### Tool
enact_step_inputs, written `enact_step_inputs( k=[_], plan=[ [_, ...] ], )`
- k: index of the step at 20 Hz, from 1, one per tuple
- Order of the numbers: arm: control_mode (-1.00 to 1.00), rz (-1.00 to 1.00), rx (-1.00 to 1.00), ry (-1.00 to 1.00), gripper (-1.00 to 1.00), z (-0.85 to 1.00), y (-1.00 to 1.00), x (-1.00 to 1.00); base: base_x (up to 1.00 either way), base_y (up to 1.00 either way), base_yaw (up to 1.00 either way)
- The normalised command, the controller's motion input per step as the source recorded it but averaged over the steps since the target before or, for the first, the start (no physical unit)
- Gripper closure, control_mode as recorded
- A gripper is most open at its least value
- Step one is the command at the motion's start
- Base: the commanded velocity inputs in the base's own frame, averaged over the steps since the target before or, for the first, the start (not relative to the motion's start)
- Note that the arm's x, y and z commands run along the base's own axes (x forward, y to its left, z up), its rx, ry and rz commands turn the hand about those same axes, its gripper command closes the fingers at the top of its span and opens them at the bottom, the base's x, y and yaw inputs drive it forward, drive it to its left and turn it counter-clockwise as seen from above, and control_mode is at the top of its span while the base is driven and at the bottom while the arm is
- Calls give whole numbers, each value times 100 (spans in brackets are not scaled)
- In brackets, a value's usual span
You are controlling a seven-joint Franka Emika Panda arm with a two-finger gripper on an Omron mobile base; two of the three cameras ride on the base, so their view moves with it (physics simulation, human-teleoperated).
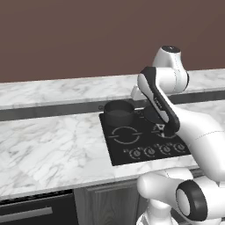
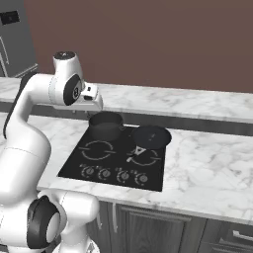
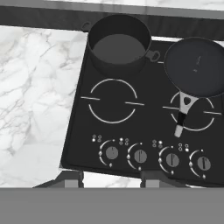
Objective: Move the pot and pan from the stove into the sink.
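- Nearest in the hand view are the gripper's two dark finger tips, poking up at the bottom edge with a clear gap between them and nothing in that gap; they stand apart, released, gripping nothing.
- Just beyond the tips is the front edge of the stove, with its row of four round knobs and small indicator dots beside each.
- Past the knobs lie two white front burner rings; the left one is bare, and the pan's handle lies across the right one.
- The pan sits at the stove's back right, flat and black, its short handle pointing toward the knobs.
- The pot stands upright at the back left, dark grey and open-topped, with small side handles; it is near the pan but apart from it.
- White marble counter flanks the stove on the left, and a dark strip runs along the back.
- In the base views the arm reaches over the stove, the hand held above the cooktop and touching neither pot nor pan.
- Behind it all is a brown wall.
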Motion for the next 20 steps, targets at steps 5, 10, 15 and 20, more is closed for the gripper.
enact_step_inputs(
  k=[5,10,15,20],
  plan=[
    [-100,0,0,0,-100,0,0,0,0,0,0],
    [-100,0,0,0,-100,-2,-6,-1,0,0,0],
    [-100,-3,1,1,-100,-11,-46,0,0,0,0],
    [-100,-2,3,1,-100,-15,-69,0,0,0,0]
  ],
)
